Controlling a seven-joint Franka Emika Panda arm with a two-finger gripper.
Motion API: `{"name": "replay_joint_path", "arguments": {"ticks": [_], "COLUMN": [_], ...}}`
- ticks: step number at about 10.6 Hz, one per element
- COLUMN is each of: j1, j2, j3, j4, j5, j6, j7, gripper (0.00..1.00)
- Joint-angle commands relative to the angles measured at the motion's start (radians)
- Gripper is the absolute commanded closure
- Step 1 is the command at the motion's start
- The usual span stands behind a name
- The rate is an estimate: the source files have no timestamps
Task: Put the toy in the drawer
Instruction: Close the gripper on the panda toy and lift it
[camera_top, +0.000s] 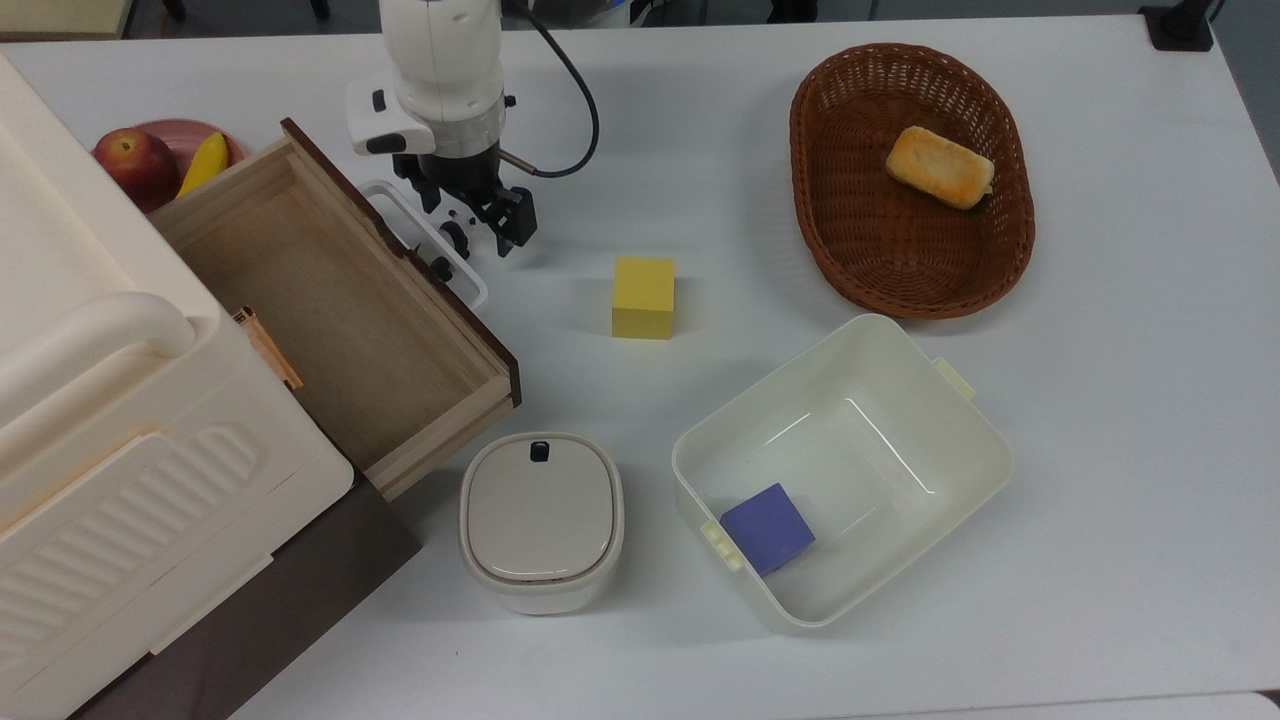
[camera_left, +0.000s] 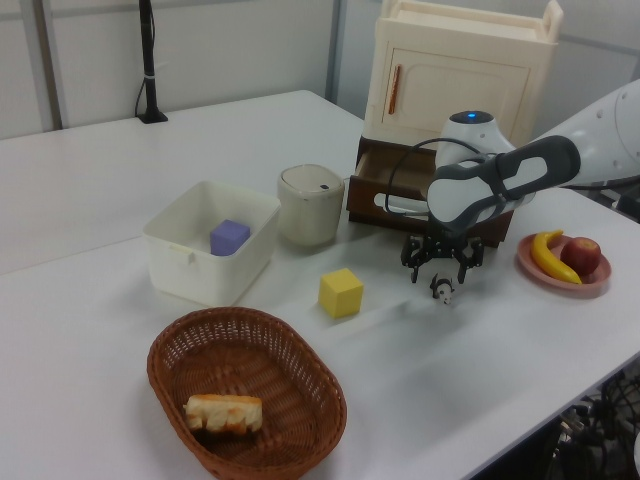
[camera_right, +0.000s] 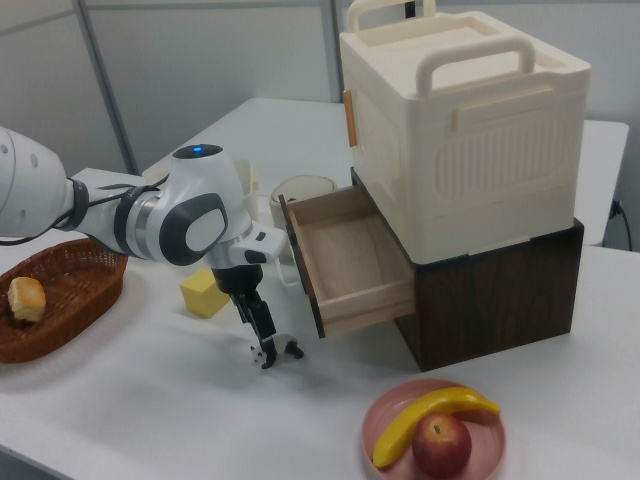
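The toy (camera_top: 455, 237), a tiny black-and-white panda, lies on the white table just outside the drawer's white loop handle (camera_top: 432, 248). The drawer (camera_top: 330, 310) of light wood with a dark brown front stands pulled out and empty. My gripper (camera_top: 468, 222) is open and hangs low right over the toy, one finger on each side of it. In the left view the toy (camera_left: 441, 290) sits just under the gripper (camera_left: 438, 272). In the right view the gripper (camera_right: 268, 345) reaches down beside the drawer (camera_right: 345, 260), with the toy (camera_right: 290, 350) at its tips.
A yellow cube (camera_top: 643, 296) sits to the top view's right of the gripper. Nearby are a lidded cream canister (camera_top: 541, 520), a cream bin (camera_top: 960, 440) holding a purple cube (camera_top: 767, 527), a wicker basket (camera_top: 830, 240) with bread, and a pink plate (camera_top: 170, 135) with fruit.
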Motion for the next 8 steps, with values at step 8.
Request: {"name": "replay_joint_path", "arguments": {"ticks": [8], "j1": [-0.026], "j2": [0.031], "j3": [0.014], "j4": [0.011], "j5": [-0.056], "j6": [0.023], "j7": [0.012], "gripper": [0.0]}}
